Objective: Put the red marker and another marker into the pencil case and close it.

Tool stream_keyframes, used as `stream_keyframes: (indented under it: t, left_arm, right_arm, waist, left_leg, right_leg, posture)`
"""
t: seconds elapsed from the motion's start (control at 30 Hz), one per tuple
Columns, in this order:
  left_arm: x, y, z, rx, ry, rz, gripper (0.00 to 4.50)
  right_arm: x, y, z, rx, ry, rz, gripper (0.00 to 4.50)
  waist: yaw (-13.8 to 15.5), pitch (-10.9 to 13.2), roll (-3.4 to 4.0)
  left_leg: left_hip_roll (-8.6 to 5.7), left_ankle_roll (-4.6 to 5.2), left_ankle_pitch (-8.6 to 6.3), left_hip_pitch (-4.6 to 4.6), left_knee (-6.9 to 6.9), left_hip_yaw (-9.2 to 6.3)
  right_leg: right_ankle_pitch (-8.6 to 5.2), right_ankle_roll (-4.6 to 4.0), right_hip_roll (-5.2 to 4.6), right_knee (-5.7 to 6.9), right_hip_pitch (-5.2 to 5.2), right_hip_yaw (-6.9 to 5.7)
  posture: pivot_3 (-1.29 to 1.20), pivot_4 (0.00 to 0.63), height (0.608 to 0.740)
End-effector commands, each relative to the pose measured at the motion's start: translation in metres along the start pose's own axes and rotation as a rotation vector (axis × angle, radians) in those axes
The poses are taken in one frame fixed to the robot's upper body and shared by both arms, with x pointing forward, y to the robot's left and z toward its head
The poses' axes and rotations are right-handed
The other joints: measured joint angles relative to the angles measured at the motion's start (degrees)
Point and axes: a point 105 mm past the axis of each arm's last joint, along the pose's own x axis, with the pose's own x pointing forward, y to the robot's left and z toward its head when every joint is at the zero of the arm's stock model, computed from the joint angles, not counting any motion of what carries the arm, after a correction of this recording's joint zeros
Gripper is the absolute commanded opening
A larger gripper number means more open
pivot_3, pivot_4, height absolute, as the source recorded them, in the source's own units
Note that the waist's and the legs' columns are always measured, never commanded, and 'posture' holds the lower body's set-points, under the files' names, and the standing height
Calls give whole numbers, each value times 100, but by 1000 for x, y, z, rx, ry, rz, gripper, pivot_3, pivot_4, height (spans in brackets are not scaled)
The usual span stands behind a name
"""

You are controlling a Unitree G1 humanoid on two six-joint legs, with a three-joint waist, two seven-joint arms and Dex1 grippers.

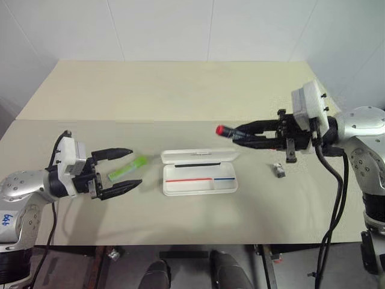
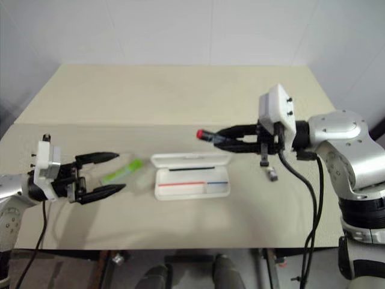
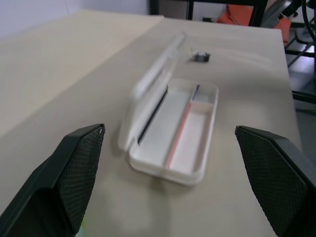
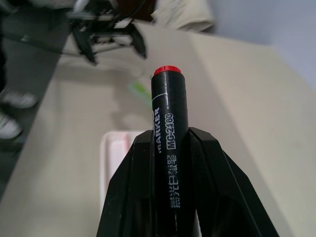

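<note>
Right tool [image 1: 240, 131] is gripping the red marker [image 1: 231, 130] above the open pencil case [image 1: 200, 179]; a tilted release risks missing it. Left tool [image 1: 118, 173] is gaping open.

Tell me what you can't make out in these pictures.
- Small dark object on the table: too small in the eye views and blurred in the left wrist view to identify.
- Red marker: its rear end is hidden between the right gripper's fingers.
- Pencil case lid lettering: too small to read.

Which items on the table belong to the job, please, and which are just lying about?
Job:
red marker, held in the right hand
green highlighter
open pencil case

Lying about:
small dark-and-silver object, too small to identify
</note>
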Motion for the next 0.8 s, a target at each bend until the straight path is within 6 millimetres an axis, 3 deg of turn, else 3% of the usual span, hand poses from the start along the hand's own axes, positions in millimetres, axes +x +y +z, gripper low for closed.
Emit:
stream_keyframes:
  t: [0.03, 0.4, 0.8]
  left_arm:
    - [-6, -2, 9, 39, -13, -9, 4500]
    - [-19, -12, 6, 4, 13, 2, 4500]
    - [-24, -15, 3, -16, 28, 6, 4500]
  right_arm:
    - [14, 13, -18, -62, 94, 42, 1354]
    - [80, 30, -41, -228, 81, 3, 1354]
    - [106, 17, -60, -318, 128, -120, 1354]
  waist:
    - [3, -1, -2]
    - [-1, -2, -3]
    - [-1, -6, -10]
  left_leg:
    - [0, 0, 0, 0, 1, 0]
    - [1, -3, -1, -1, -7, 2]
    - [0, -4, -1, 2, -6, 0]
  right_leg:
    - [0, -1, -1, -3, 1, 0]
    - [8, 14, -1, -3, -5, 2]
    - [-1, -6, -1, -1, -2, 1]
  posture:
    - [0, 150, 740]
    - [0, 150, 740]
    - [0, 150, 740]
